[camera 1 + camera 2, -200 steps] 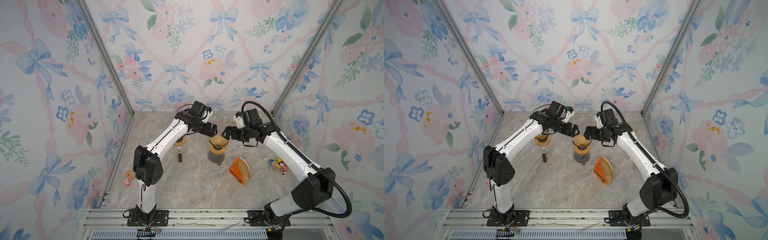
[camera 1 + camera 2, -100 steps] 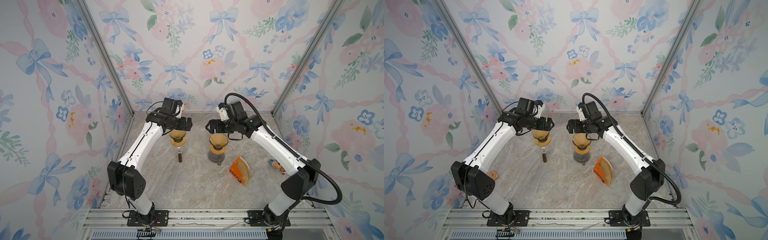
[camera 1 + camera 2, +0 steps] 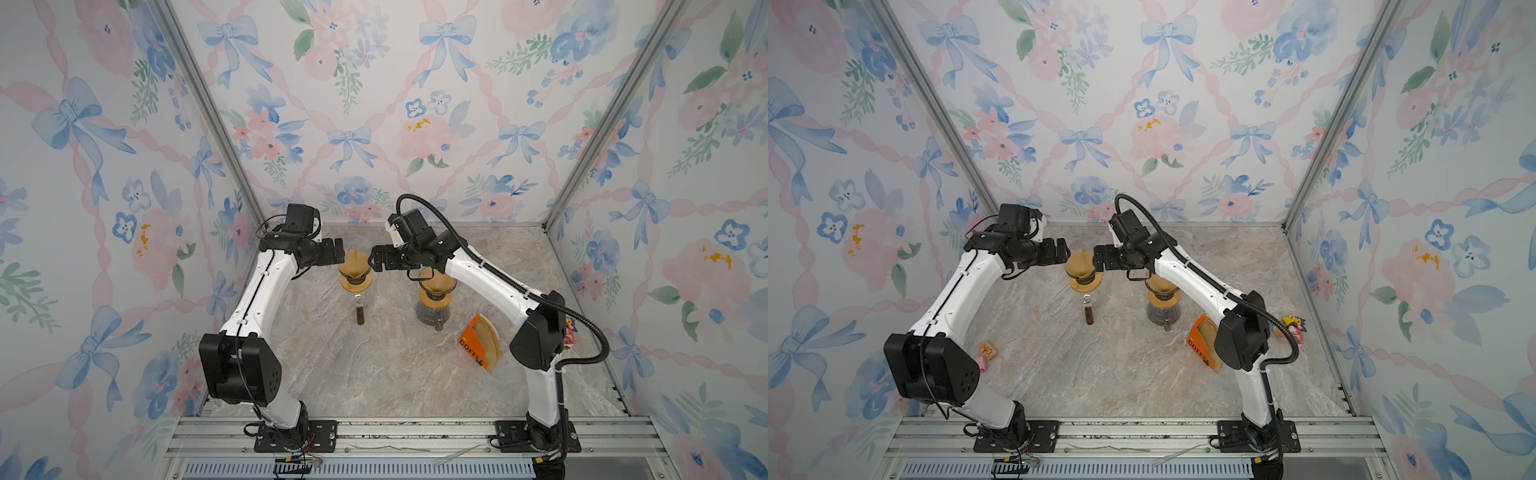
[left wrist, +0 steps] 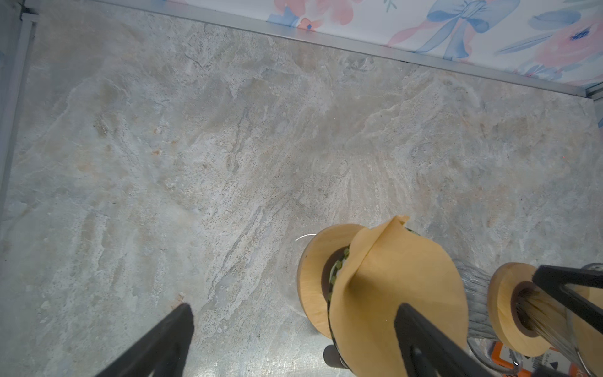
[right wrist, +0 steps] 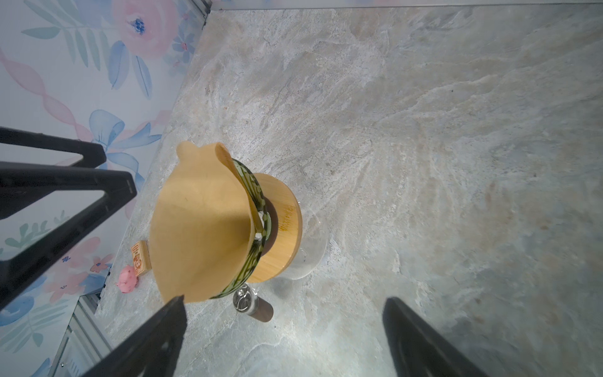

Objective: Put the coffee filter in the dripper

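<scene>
Brown filter (image 3: pixel 354 262) is seen seated in the dripper (image 3: pixel 355 286) between the left gripper (image 3: pixel 338 254) and right gripper (image 3: pixel 374 263), both spread wide and empty. Only a gentle press down is judged needed.

COFFEE is the one word I can read, black on the orange filter pack (image 3: pixel 471 347) by my right arm. The small box (image 5: pixel 141 258) bears print, perhaps lettering, but it is too blurred.

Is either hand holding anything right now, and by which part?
Nothing is held. The left hand and right hand are both open, on either side of the filter in the dripper.
</scene>
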`<action>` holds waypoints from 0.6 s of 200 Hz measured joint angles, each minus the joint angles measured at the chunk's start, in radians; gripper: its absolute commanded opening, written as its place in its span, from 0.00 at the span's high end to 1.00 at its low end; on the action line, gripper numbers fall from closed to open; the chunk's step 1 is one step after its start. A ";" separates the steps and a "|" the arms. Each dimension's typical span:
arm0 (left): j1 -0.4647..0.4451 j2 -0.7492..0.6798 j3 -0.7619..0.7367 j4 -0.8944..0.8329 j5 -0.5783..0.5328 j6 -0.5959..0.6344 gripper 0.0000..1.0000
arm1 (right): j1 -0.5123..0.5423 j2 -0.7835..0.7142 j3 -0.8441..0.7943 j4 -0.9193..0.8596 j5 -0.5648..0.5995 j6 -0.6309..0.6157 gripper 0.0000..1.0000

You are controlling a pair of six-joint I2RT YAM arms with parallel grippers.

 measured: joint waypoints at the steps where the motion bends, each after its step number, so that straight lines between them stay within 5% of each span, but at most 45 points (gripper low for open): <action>1: 0.000 0.000 -0.001 0.001 0.000 0.000 0.02 | 0.000 0.001 0.001 0.000 0.002 0.001 0.04; 120: 0.008 0.118 -0.030 0.078 0.045 0.000 0.03 | 0.011 0.161 0.182 -0.039 0.056 0.024 0.04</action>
